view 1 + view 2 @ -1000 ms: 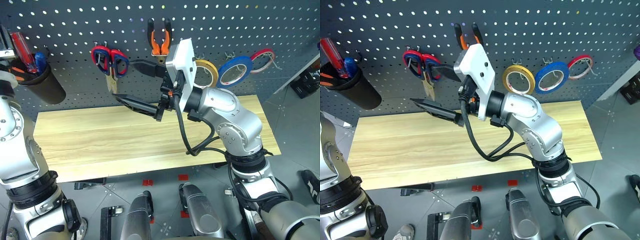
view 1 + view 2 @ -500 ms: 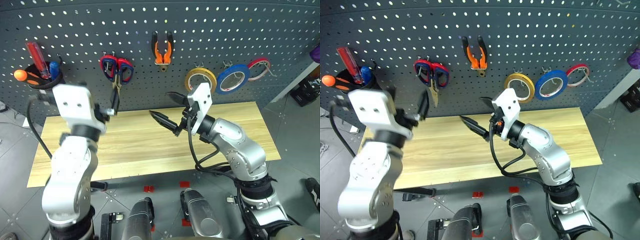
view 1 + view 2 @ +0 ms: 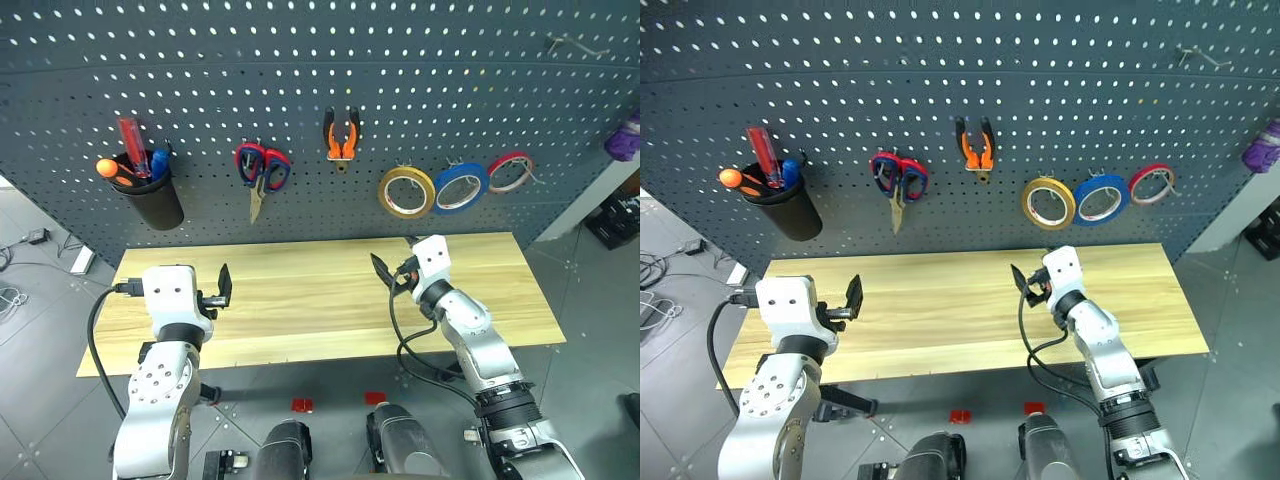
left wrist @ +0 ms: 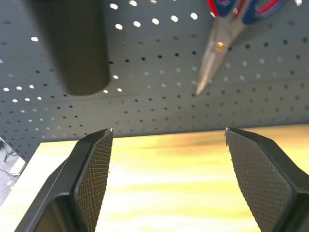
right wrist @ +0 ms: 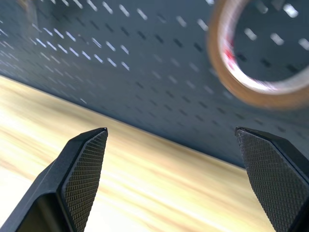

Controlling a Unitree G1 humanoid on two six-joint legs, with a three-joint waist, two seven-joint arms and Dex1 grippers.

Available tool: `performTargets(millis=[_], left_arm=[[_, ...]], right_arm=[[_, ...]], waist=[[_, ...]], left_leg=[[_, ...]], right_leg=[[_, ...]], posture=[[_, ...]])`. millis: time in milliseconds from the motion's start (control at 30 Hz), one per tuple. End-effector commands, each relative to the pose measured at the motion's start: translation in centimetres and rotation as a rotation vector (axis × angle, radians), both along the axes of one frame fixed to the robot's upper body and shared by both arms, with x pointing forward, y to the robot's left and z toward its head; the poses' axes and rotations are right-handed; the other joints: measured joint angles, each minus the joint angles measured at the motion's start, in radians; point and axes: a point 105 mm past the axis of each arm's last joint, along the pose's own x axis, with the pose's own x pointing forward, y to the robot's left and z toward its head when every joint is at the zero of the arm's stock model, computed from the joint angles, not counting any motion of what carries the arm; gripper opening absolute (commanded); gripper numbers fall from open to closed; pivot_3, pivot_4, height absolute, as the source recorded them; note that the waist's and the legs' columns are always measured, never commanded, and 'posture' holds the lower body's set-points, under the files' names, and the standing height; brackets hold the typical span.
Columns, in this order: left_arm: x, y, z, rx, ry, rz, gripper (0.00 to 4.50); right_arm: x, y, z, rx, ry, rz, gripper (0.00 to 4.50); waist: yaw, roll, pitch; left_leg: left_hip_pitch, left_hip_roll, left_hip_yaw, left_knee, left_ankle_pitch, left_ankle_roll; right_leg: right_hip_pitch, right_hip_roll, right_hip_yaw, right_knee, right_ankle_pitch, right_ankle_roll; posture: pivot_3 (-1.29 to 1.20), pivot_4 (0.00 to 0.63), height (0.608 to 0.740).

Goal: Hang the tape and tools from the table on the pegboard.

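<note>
Left eye view: the tabletop (image 3: pixel 300 300) carried nothing. The blue tape (image 3: pixel 461 186) hung on the pegboard (image 3: pixel 300 90) between a yellow roll (image 3: pixel 406 191) and a red roll (image 3: pixel 509 172). The orange-handled pliers (image 3: pixel 342 137) hung upright near the middle of the board, handles up. A pair of scissors (image 3: pixel 262 172) with red and blue handles hung to their left, blades down. A black cup (image 3: pixel 155 195) at the far left held a red-handled screwdriver (image 3: pixel 130 145) and other handles too small to tell apart. The left gripper (image 3: pixel 222 288) and right gripper (image 3: pixel 385 272) both stood low over the tabletop, empty.

Right eye view: same arrangement. The right gripper lay nearer the tape rolls, which sat above and to its right; the left gripper lay nearer the scissors and cup.

Left wrist view: the left fingers (image 4: pixel 91 174) stood wide apart with nothing between them. They pointed at the board, the scissors' blades hanging long axis vertical above and beyond them.

Right wrist view: the right fingers (image 5: pixel 84 169) were spread wide and empty, with the yellow roll above them.

Judgement: every task item that could be identified was already on the board, so no grasp appeared to remain.
</note>
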Motion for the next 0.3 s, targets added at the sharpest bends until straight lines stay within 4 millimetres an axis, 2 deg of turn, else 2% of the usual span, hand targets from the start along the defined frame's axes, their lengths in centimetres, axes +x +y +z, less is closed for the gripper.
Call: performTargets(millis=[33,167,300], left_arm=[[0.4,0.4,0.6,-0.009,-0.055,-0.004,3.9],[0.5,1.6,-0.5,-0.033,-0.043,0.046,3.9],[0.4,2.4,-1.3,-0.037,-0.026,0.077,3.9]], right_arm=[[1.1,-2.5,-0.8,0.027,0.012,-0.115,4.5],[2.1,-5.1,-2.4,0.019,0.058,-0.226,4.5],[2.7,-5.9,-2.6,0.009,0.058,-0.246,4.5]], waist=[[0.0,0.001,-0.019],[0.0,0.008,-0.049],[-0.001,0.012,-0.071]], left_leg=[[0.001,0.0,0.0,0.0,0.0,0.0],[0.01,-0.001,0.0,0.0,-0.005,0.003],[0.013,-0.001,0.0,0.0,-0.007,0.003]], right_leg=[[0.001,0.0,0.0,0.0,0.0,0.0],[0.01,0.0,0.0,-0.002,0.0,-0.001],[0.013,0.0,0.001,-0.003,-0.001,-0.002]], posture=[[-0.18,0.037,0.74],[-0.17,0.015,0.74],[-0.16,0.004,0.74]])
